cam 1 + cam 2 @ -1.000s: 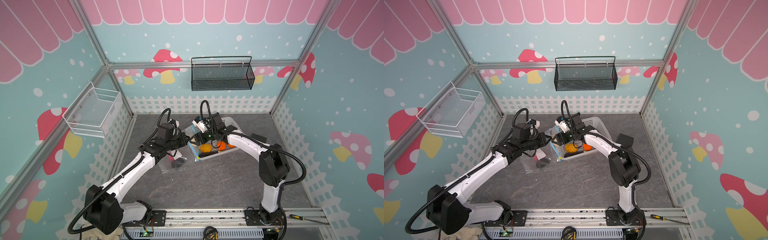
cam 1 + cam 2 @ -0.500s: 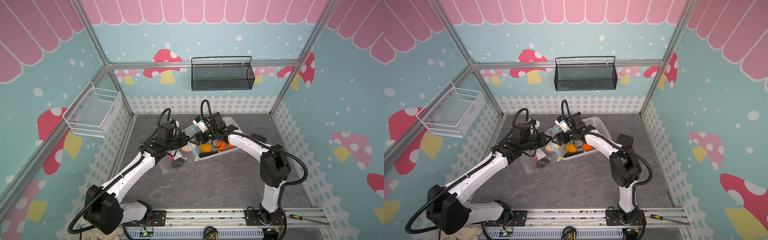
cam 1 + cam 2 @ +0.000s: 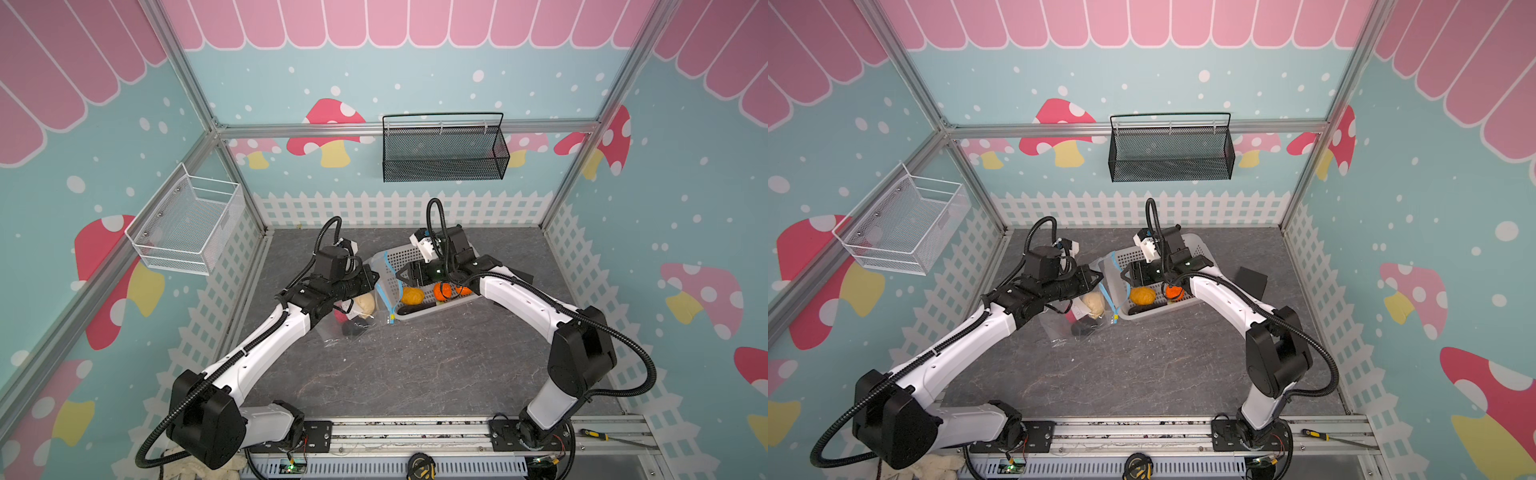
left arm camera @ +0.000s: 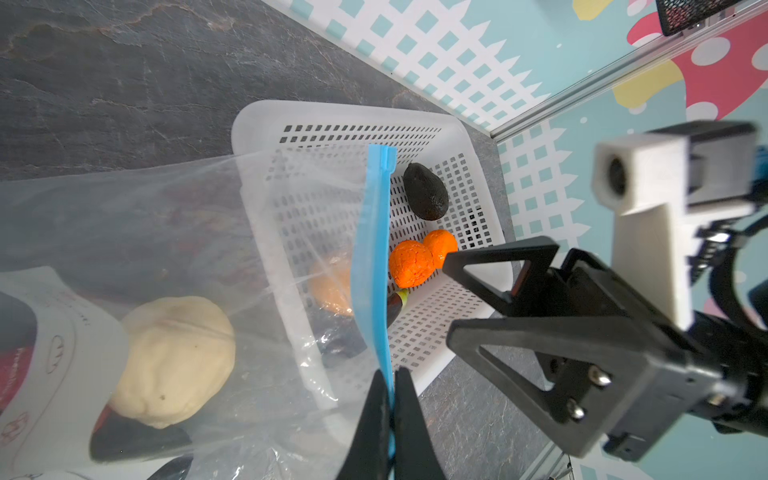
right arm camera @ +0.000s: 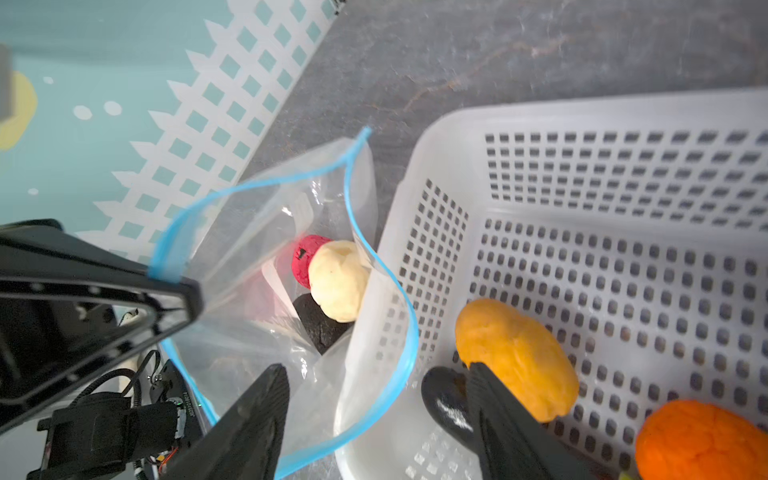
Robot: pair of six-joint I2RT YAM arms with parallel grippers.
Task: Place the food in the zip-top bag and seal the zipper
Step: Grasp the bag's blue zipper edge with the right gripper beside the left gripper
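Note:
The clear zip-top bag [image 3: 353,328] lies left of the white basket [image 3: 432,316], its mouth held open towards the basket. My left gripper [image 4: 390,374] is shut on the light-blue zipper [image 4: 374,249]. Inside the bag lie cream food [image 5: 338,280], pink-red food [image 5: 305,257] and a black lump [image 5: 318,322]. My right gripper [image 5: 376,370] stands open over the basket's left rim at the bag's mouth and holds nothing. Left in the basket are a yellow-orange piece [image 5: 515,357], two orange pieces [image 4: 411,264], a black piece [image 4: 426,195] and a long dark piece [image 5: 446,403].
A black box [image 3: 1250,280] lies on the grey floor right of the basket. A white wire basket [image 3: 187,226] hangs on the left wall and a black mesh one [image 3: 444,151] on the back wall. A screwdriver [image 3: 598,435] rests on the front rail.
The cream food has come into view at the bag's mouth and now lies inside the bag. My right gripper stays open beside the mouth. The left gripper keeps its grip on the zipper.

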